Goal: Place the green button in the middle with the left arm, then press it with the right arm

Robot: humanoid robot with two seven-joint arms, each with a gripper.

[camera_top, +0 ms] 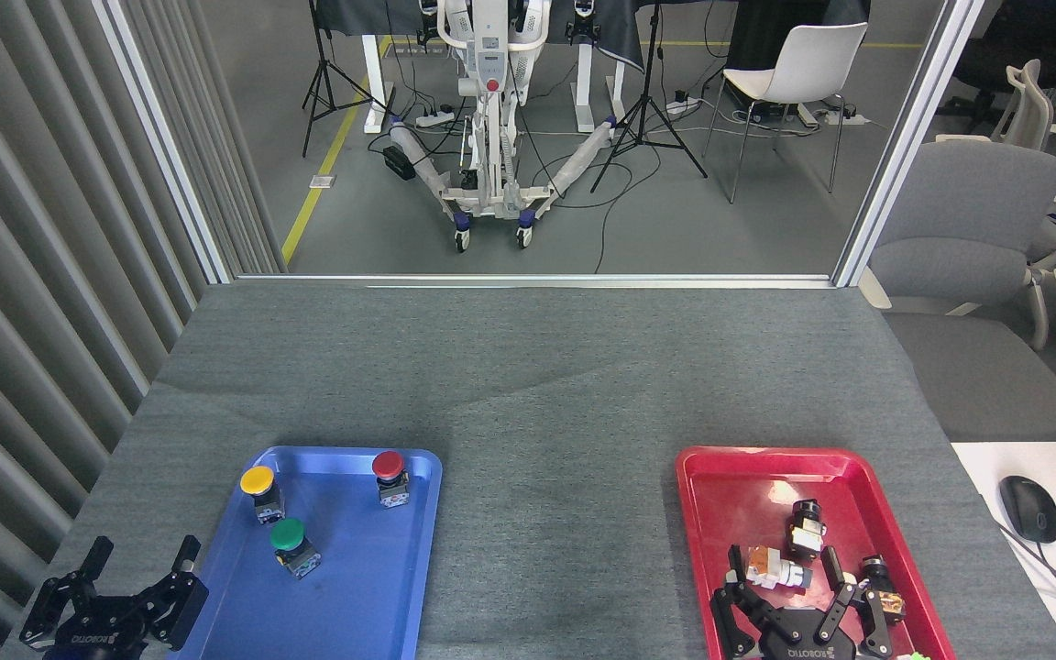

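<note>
The green button point(291, 543) stands upright in the blue tray point(363, 587), near its left middle, below the yellow-capped button. My left gripper point(141, 557) is open at the tray's lower left corner, a short way left of the green button, with nothing in it. My right gripper point(785, 573) is open low over the red tray point(730, 486), its fingers spread above loose switch parts without gripping any. The middle point(555, 513), bare grey cloth between the two trays, has nothing on it.
A yellow-capped button point(260, 488) and a red-capped button point(390, 474) stand in the blue tray's far half. Several loose switch bodies point(789, 550) lie in the red tray. A white desk with a mouse point(1028, 507) adjoins the table at the right.
</note>
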